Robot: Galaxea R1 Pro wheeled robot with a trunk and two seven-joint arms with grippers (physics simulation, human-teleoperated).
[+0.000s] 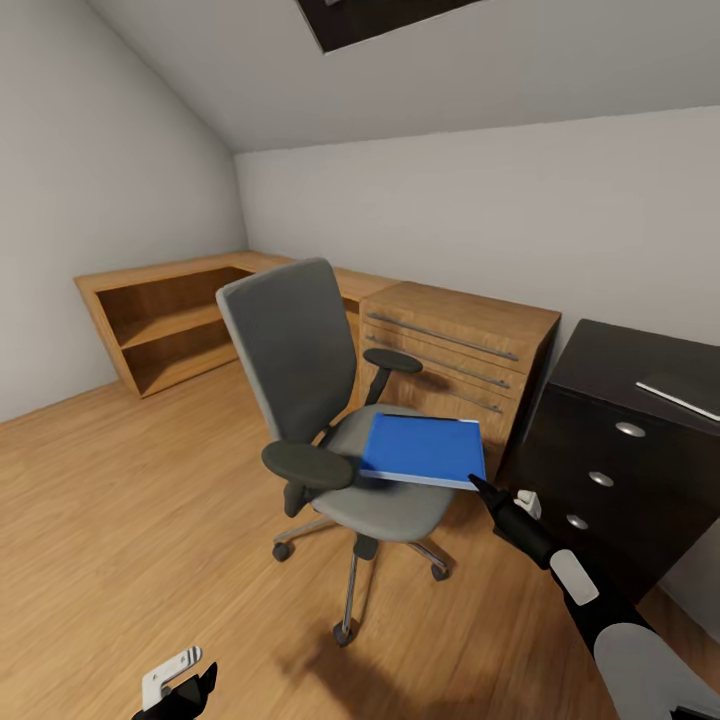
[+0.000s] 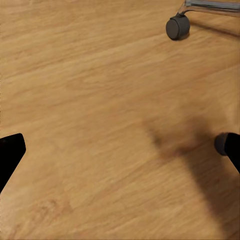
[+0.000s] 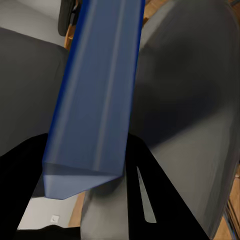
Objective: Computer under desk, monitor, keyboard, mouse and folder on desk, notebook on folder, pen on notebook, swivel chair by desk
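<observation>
Nearest, low at the left, the black left gripper (image 1: 185, 690) hangs above the bare wooden plank floor (image 1: 120, 520), its two fingers spread wide apart and holding nothing; in its wrist view the dark fingertips (image 2: 10, 152) stand at opposite edges, with one black caster on a chrome leg (image 2: 176, 26) beyond. At the right, the robot's black-and-white right arm (image 1: 590, 600) reaches forward to the black right gripper (image 1: 482, 488), whose tip meets the near right corner of the bright blue flat rectangular folder (image 1: 424, 450). In the right wrist view the folder's edge (image 3: 95, 100) runs out from between the two black fingers (image 3: 145, 200), which sit on either side of its corner, so the gripper appears closed on that corner. The folder lies over the seat of the grey upholstered swivel chair with black armrests and chrome star base (image 1: 300, 360), its right end overhanging the seat. Right of the chair stands the black chest of drawers with three round silver knobs (image 1: 610, 440); a thin flat pale object (image 1: 680, 395) rests on its top, too small to identify. Behind the chair are a light wooden drawer unit with long metal handles (image 1: 450, 350) and, farther left, a low wooden open shelf (image 1: 170, 320) along the grey walls (image 1: 480, 210).
</observation>
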